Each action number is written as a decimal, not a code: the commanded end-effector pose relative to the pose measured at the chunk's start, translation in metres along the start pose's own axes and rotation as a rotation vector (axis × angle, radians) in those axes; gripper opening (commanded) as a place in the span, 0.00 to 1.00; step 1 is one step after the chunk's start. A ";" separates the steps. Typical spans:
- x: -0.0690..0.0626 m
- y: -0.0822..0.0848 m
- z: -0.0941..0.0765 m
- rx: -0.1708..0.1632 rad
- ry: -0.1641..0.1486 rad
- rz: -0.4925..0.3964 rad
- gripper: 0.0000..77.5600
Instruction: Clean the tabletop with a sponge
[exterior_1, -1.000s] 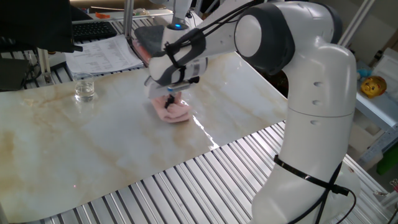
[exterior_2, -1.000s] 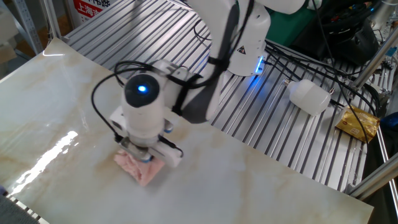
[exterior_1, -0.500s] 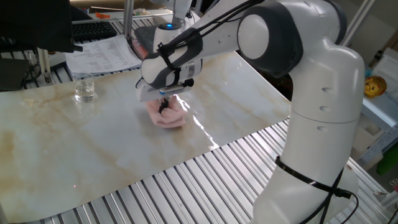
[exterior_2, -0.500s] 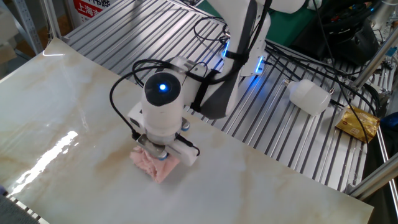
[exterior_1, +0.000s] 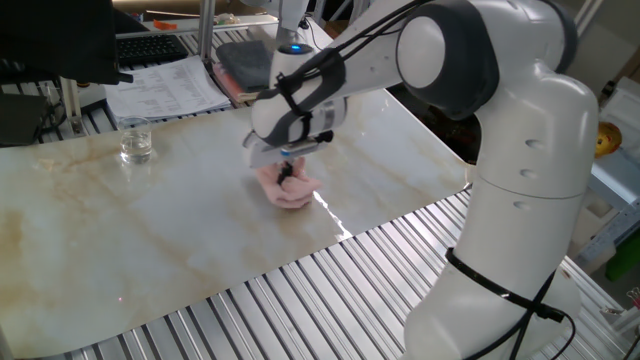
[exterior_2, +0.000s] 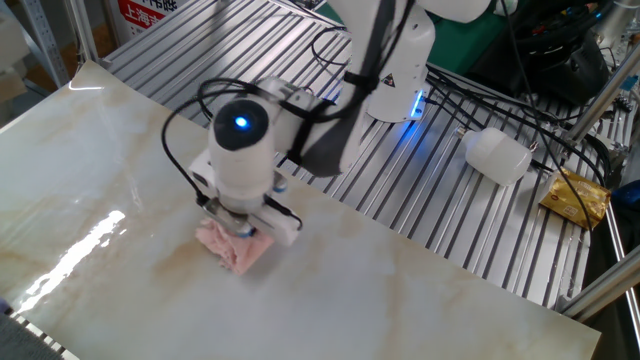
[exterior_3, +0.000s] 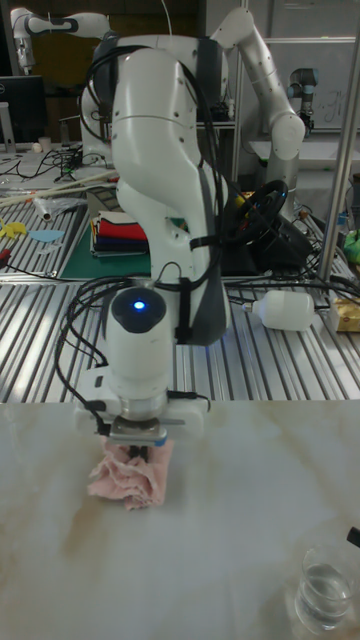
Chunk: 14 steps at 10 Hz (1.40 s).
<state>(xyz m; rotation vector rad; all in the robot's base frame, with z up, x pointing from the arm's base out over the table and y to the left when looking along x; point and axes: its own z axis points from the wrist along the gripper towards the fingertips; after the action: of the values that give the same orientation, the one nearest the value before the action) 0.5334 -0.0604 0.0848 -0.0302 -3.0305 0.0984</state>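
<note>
The pale pink, wrinkled sponge (exterior_1: 290, 192) (exterior_2: 230, 250) (exterior_3: 128, 478) lies crumpled on the cream marble-look tabletop (exterior_1: 150, 230) (exterior_2: 400, 290) (exterior_3: 230, 540), near its middle. My gripper (exterior_1: 287, 176) (exterior_2: 243, 231) (exterior_3: 137, 453) points straight down into the sponge, its fingers shut on the cloth and pressing it against the surface. The folds of the sponge hide the fingertips. A bright streak of reflected light runs across the tabletop just beside the sponge.
A clear glass (exterior_1: 136, 142) (exterior_3: 325, 585) with a little water stands on the tabletop, away from the sponge. Ribbed metal slats (exterior_1: 330, 290) surround the sheet. A white light bulb and a yellow packet (exterior_2: 575, 197) lie on the slats among cables.
The gripper dragged the sponge across the tabletop one way, then back the other way, ending slightly farther from the glass. Its hold on the sponge is unchanged.
</note>
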 end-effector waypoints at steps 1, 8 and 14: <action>0.010 -0.034 0.011 0.025 -0.001 -0.030 0.01; -0.008 -0.079 0.002 0.071 -0.014 -0.090 0.01; -0.020 -0.117 -0.007 0.094 -0.028 -0.132 0.01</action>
<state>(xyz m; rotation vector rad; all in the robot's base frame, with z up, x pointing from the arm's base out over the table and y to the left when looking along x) 0.5465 -0.1663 0.0906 0.1476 -3.0413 0.2163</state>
